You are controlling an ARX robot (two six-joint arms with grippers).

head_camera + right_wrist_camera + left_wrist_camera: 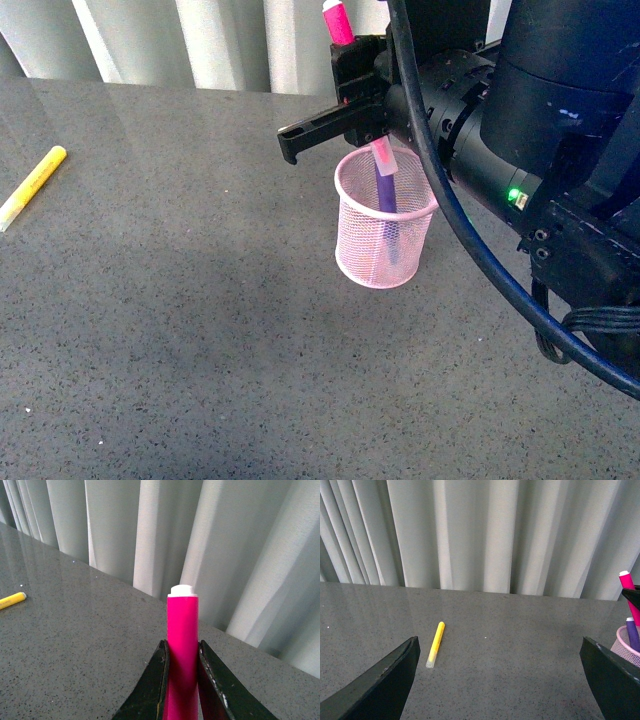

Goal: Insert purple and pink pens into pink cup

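The pink pen [182,645] is held by the right tool [345,75], just above the pink cup [384,232]. The tool's 2 fingers [152,690] are closed tight on the pen's sides, near the middle of its body. The pen stands almost straight up, long way up and down, with 1 end sticking out above the tool. Its other end is hidden, so I cannot tell how close it is to the cup's rim.

The purple pen [386,190] is already in the cup. It leans a little, with its pale cap end up past the rim.

I think the pink pen is light, hard and smooth, so it could slip if the hold is loose. Holding it near the middle looks best. The cup looks light too and might tip if bumped.

The left tool [500,680] is wide open and holds nothing. It hangs over the counter [200,330], well to the left of the cup, near a yellow pen [435,643].
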